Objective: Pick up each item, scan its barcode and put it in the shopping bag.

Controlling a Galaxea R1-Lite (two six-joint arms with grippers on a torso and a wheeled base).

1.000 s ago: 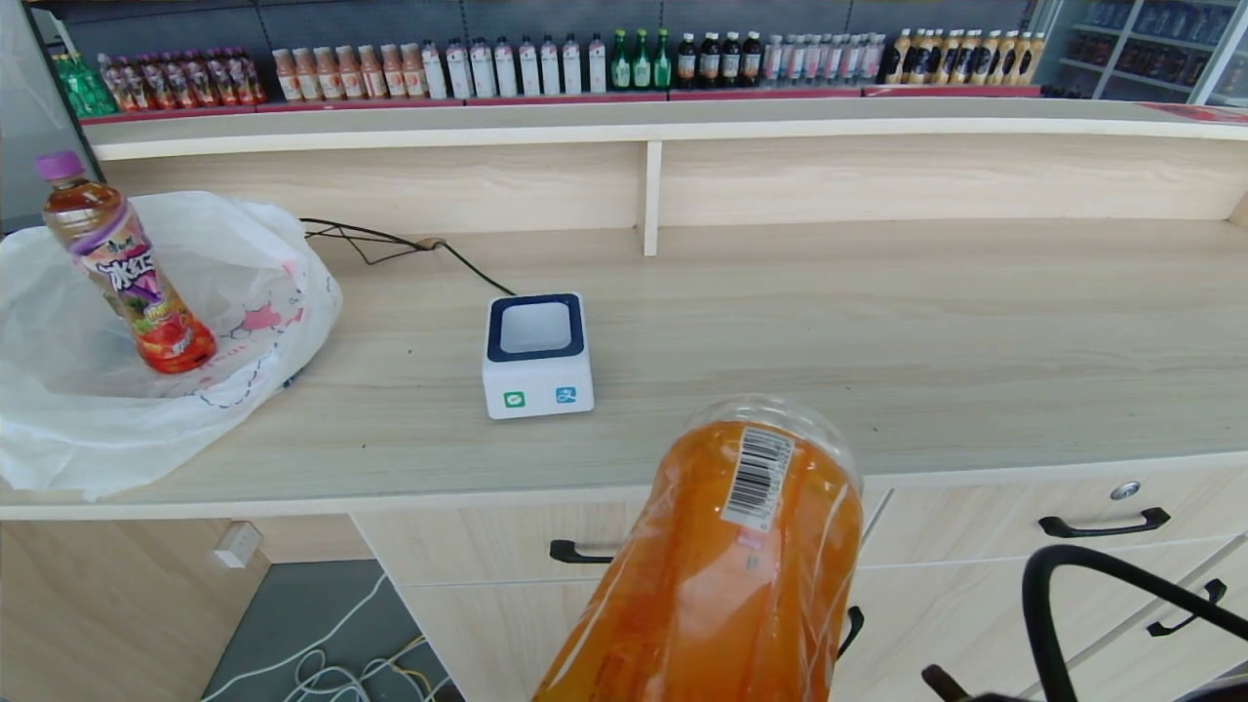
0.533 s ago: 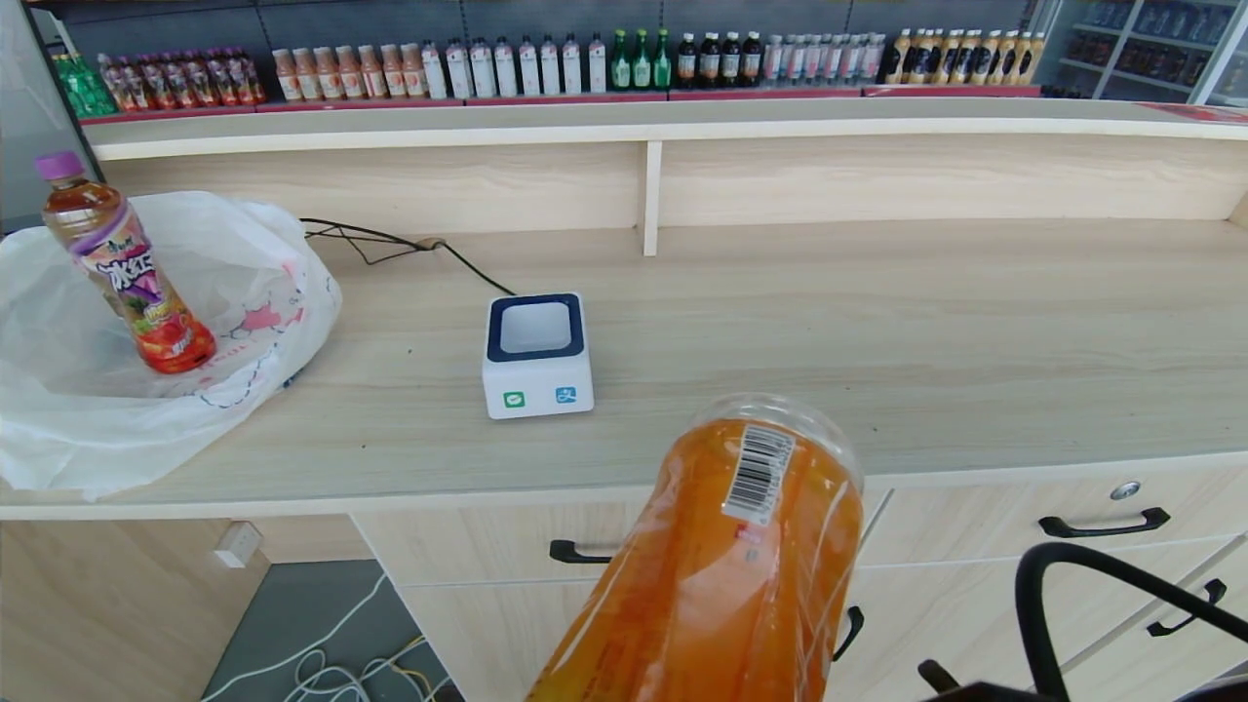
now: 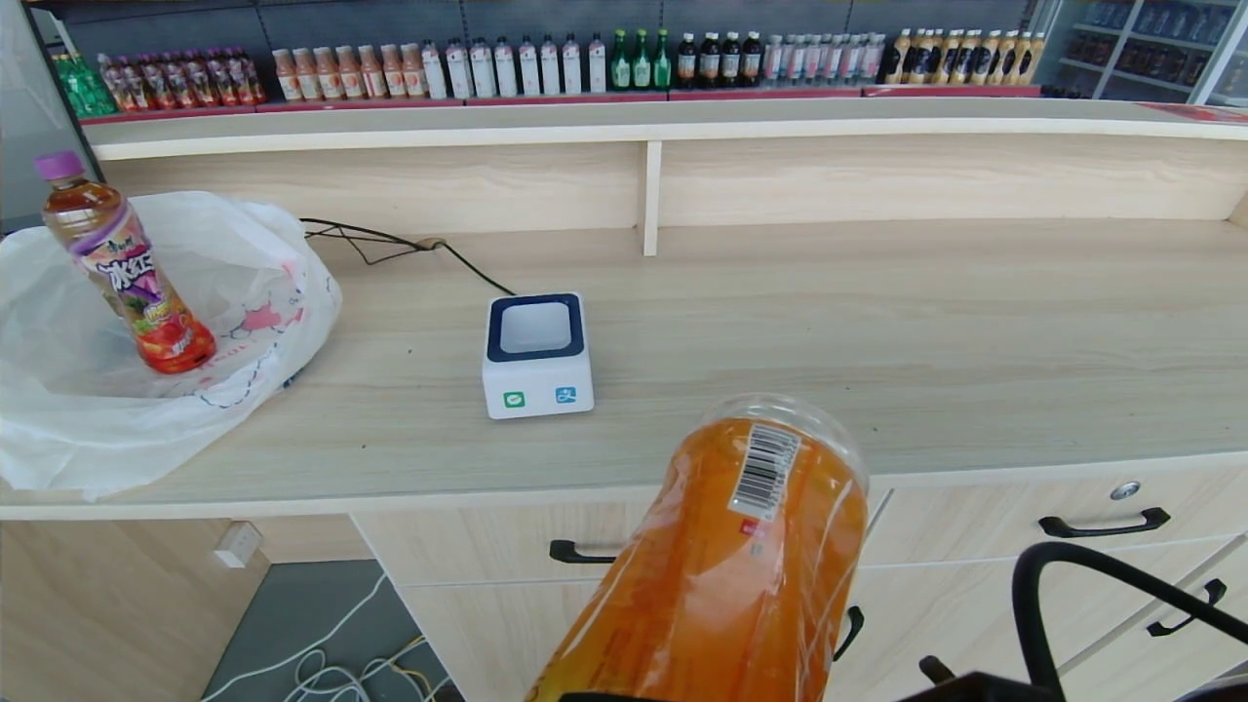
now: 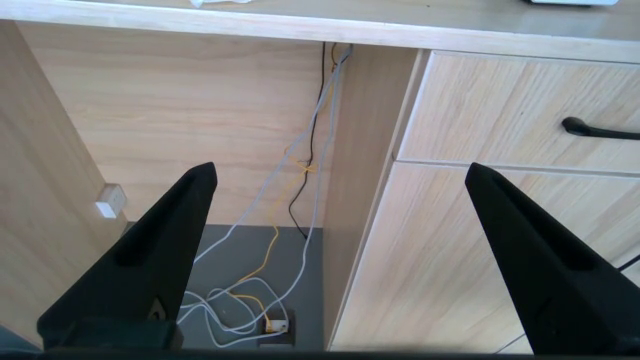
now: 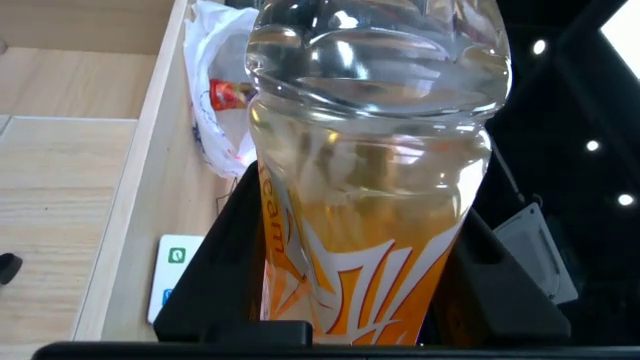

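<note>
The right hand clamps an orange drink bottle at lower centre, its barcode facing up, before the near edge of the surface. The left hand hangs wide open. Unless the bottle is turned, the barcode could miss the scanner at mid-frame. At upper left, a careless drop into the bag could topple the tea bottle.
</note>
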